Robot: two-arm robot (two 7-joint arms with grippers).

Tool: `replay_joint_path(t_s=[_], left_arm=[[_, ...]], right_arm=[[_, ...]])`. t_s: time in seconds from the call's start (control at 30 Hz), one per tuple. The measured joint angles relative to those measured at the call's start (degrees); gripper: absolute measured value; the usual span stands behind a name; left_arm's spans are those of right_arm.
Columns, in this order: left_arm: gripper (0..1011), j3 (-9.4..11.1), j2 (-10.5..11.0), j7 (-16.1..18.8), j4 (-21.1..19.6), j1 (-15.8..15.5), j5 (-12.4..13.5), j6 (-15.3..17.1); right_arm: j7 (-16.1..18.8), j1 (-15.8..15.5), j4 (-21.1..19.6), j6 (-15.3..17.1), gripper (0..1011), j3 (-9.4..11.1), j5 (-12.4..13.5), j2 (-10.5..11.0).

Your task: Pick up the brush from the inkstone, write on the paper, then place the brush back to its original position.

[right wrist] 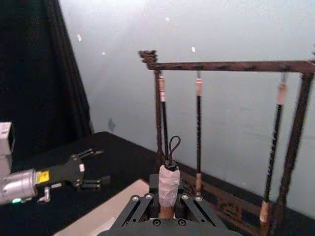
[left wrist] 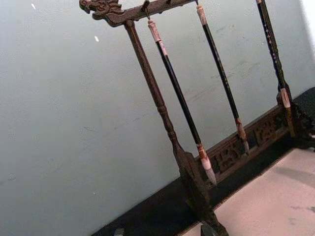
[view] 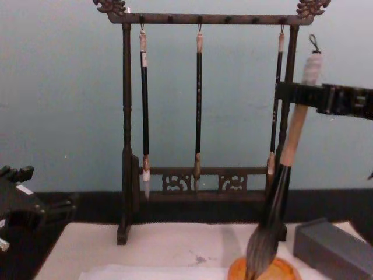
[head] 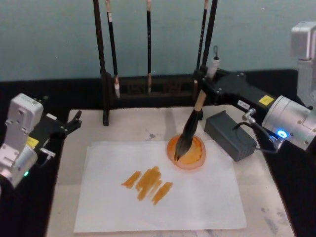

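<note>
My right gripper point(head: 201, 89) is shut on the tan handle of the brush point(head: 193, 118), high up near its whitish cap. The brush leans, and its bushy dark tuft rests in the round orange inkstone point(head: 196, 159). From the chest, the brush point(view: 289, 143) slants down from the right gripper point(view: 304, 92) into the inkstone point(view: 281, 270). The right wrist view looks roughly level at the brush cap and loop point(right wrist: 169, 183). The white paper point(head: 197, 202) lies on the mat and bears several orange strokes point(head: 148, 182). My left gripper point(head: 74, 121) rests open at the table's left edge, away from the paper.
A dark wooden rack point(view: 198, 175) with three thin black brushes stands behind the mat. A grey block point(head: 230, 134) sits right of the inkstone, close under my right arm. The cream mat point(head: 123, 128) has a small grey smudge. The left gripper point(right wrist: 91, 169) shows over black tabletop.
</note>
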Motion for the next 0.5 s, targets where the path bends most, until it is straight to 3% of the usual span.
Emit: replay_joint_path(t_s=[0.17, 0.5], left_arm=[[1010, 0.0, 0.0, 0.0, 0.0, 0.0, 0.0, 0.0], [1010, 0.0, 0.0, 0.0, 0.0, 0.0, 0.0, 0.0]], right_arm=[[0.85, 0.12, -0.86, 0.14, 155, -0.36, -1.49, -0.12], [4.23, 0.11, -0.64, 2.07, 155, -1.45, -1.73, -2.04]])
